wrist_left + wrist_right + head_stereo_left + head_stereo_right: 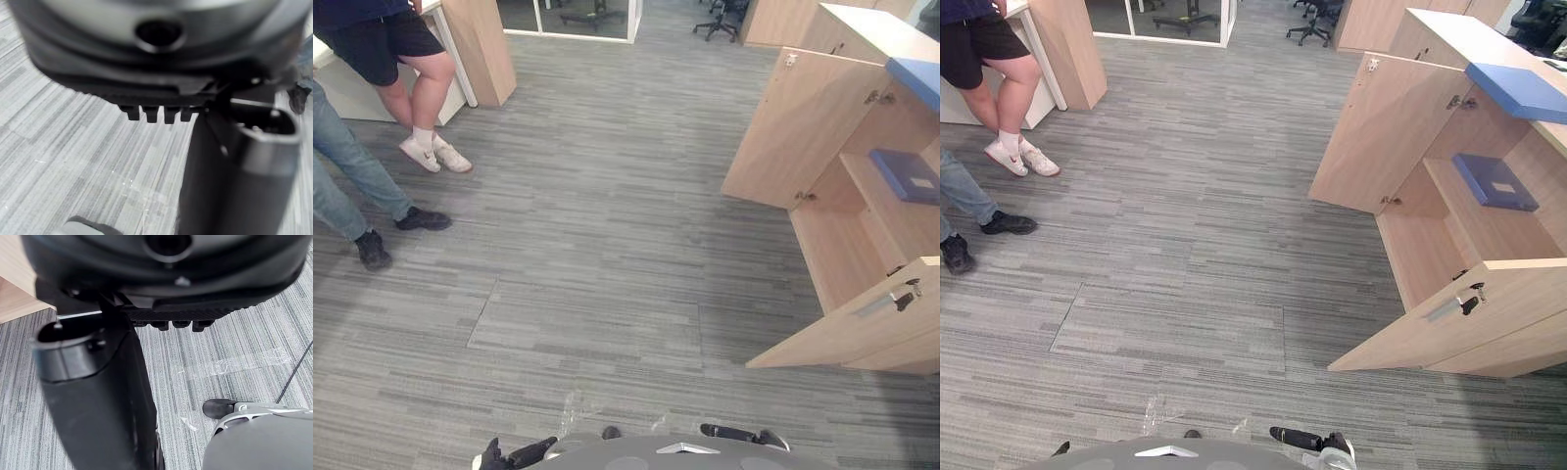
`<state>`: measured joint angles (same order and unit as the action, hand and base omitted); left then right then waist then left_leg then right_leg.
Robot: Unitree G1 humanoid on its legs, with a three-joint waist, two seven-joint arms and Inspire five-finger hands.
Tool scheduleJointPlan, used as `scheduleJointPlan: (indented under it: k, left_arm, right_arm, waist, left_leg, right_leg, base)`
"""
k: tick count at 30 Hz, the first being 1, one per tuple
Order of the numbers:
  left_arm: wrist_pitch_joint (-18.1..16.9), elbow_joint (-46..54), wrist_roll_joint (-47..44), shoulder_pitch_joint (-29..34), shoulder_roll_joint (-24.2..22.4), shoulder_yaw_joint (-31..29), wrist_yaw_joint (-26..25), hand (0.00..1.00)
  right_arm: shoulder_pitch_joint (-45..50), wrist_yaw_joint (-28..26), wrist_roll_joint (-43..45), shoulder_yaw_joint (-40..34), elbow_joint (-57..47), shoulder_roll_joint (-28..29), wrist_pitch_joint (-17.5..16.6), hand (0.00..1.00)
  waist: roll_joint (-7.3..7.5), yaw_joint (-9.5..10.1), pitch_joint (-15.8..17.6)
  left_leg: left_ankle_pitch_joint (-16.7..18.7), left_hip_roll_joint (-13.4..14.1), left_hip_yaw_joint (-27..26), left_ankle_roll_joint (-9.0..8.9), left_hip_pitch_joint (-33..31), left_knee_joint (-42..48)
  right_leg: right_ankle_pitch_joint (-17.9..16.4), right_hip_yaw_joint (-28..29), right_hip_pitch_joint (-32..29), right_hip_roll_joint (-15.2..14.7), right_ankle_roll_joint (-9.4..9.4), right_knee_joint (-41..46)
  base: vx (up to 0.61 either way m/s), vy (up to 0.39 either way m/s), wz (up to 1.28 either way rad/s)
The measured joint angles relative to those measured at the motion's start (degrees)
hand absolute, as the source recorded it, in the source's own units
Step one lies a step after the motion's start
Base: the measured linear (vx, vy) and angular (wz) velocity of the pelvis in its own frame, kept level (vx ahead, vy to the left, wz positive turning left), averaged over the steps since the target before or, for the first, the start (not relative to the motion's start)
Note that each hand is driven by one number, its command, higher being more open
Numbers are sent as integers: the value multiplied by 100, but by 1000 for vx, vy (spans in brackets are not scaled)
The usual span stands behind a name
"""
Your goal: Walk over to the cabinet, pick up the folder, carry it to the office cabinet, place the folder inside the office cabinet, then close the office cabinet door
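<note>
Left eye view, at the bottom edge, shows my left hand (514, 455) low over the grey striped carpet floor (607, 245). Its dark fingers are relaxed and nearly straight and hold nothing. My right hand (1301, 438) is at the same height on the other side. Its fingers are stretched out flat and it is also empty. In both wrist views I see carpet past the fingers and nothing between them and the thumb.

Further on my right stands the light wooden office cabinet (1420, 255) with both doors open. The near door (1469, 333) is swung out toward me and carries a small metal handle (1449, 308). The far door (1371, 137) stands open at the other side. The blue rectangular folder (1494, 181) lies flat on the shelf inside the cabinet, between the two doors and well apart from my hands. A second flat blue object (1518, 90) lies on the cabinet top, above the shelf.

On my left, a person in blue jeans and dark shoes (352, 166) stands on the carpet. Behind is a person in black shorts and white shoes (401, 59), beside a wooden panel (480, 49). A black office chair (720, 20) is far at the back.
</note>
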<state>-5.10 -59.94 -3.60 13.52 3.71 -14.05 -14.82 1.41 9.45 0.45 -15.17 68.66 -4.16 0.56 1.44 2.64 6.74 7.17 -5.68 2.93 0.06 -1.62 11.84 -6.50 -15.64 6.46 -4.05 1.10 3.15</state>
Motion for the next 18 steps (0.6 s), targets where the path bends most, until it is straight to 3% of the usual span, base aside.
scheduleJointPlan:
  k: [1, 2, 3, 4, 5, 7, 9, 11, 12, 13, 14, 16, 17, 18]
  left_arm:
    - [-1, 125, -4, 22, -131, -273, -7, 100]
    - [2, 147, -11, 47, -175, -404, -6, 100]
    - [13, 166, -24, 49, -255, -581, -7, 100]
    - [14, 202, -25, 76, -298, -650, -8, 100]
    - [22, 215, -48, 112, -353, -767, -14, 100]
    - [14, 217, -46, 101, -413, -799, -29, 100]
    - [1, 256, -47, 89, -462, -844, -18, 100]
    - [-1, 250, -65, 91, -536, -961, -32, 100]
    - [-1, 242, -72, 80, -538, -1022, -53, 100]
    - [-11, 225, -73, 53, -498, -1139, -83, 100]
    - [-25, 205, -74, 19, -491, -1171, -131, 100]
    - [-103, 142, -78, 9, -418, -1282, -147, 100]
    - [-103, 88, -73, 1, -389, -1274, -140, 100]
    - [-91, 52, -60, 47, -327, -1229, -104, 100]
  right_arm:
    - [18, -1, 0, 30, -161, -21, 7, 100]
    - [11, 3, 0, 73, -227, -17, 5, 100]
    - [-10, 16, 0, 140, -315, -17, 11, 100]
    - [-17, 22, -2, 181, -328, -18, 12, 100]
    - [-20, 32, 2, 247, -338, -19, 18, 100]
    - [-39, 35, 2, 288, -342, -4, 30, 100]
    - [-43, 26, 11, 292, -382, -3, 32, 100]
    - [-41, 21, 10, 294, -382, -2, 39, 100]
    - [-31, 21, 5, 284, -376, 24, 45, 100]
    - [-21, 9, -5, 225, -315, 151, 53, 100]
    - [-54, -16, -5, 195, -314, 278, 79, 100]
    - [-210, -173, -78, 12, -343, 593, 124, 100]
    - [-229, -173, -80, -112, -343, 679, 123, 100]
    - [-223, -203, -83, -297, -310, 777, 127, 100]
  waist:
    - [-60, 50, 54]
    - [-92, 59, 98]
    - [-46, 64, 164]
    - [-92, 101, 217]
    - [-27, 193, 251]
    - [14, 241, 220]
    - [-20, 250, 207]
    - [-60, 275, 171]
    - [-76, 305, 132]
    - [95, 433, 85]
    - [158, 455, 39]
    - [352, 565, -117]
    - [335, 569, -150]
    - [424, 519, -288]
  left_leg:
    - [394, 143, -183, -222, -309, 802]
    - [451, 197, -276, -316, -505, 1294]
    - [301, 254, -393, -277, -1024, 2527]
    - [350, 271, -442, -200, -1283, 3036]
    - [566, 377, -498, -175, -1549, 3512]
    - [721, 633, -420, -256, -1818, 3257]
    - [616, 778, -32, -352, -1869, 2135]
    - [321, 864, 372, -449, -1904, 1207]
    - [-150, 848, 142, -662, -1899, 1251]
    - [-178, 682, -227, -462, -1927, 1467]
    - [-40, 659, -375, -389, -1961, 1564]
    - [262, 522, -854, -190, -1701, 1540]
    - [321, 466, -970, -136, -1570, 1476]
    - [314, 295, -1114, 8, -1286, 1279]
  right_leg:
    - [-192, -11, -141, 0, -3, 364]
    - [-262, 20, -162, -4, -17, 469]
    - [-367, 164, -140, -24, -38, 661]
    - [-409, 252, -137, -78, -42, 769]
    - [-484, 481, -125, -134, -20, 873]
    - [-581, 725, -83, -310, 113, 937]
    - [-737, 960, -54, -571, 366, 979]
    - [-943, 1124, 2, -915, 710, 995]
    - [-1024, 1159, 75, -1103, 839, 979]
    - [-1054, 1324, 128, -1386, 850, 948]
    - [-1030, 1408, 98, -1469, 847, 993]
    - [-518, 1576, -76, -1620, 648, 1167]
    - [-355, 1670, -88, -1699, 640, 1184]
    - [-80, 1816, -121, -1900, 634, 1332]
  base:
    - [-25, 33, -35]
    - [-3, 48, -53]
    - [17, 50, -51]
    - [61, 86, -77]
    - [127, 136, -89]
    - [180, 184, -73]
    - [253, 309, -43]
    - [342, 447, -31]
    - [495, 612, -49]
    - [452, 505, -48]
    - [551, 459, -73]
    - [462, 324, -91]
    - [366, 265, -84]
    - [441, 298, -60]
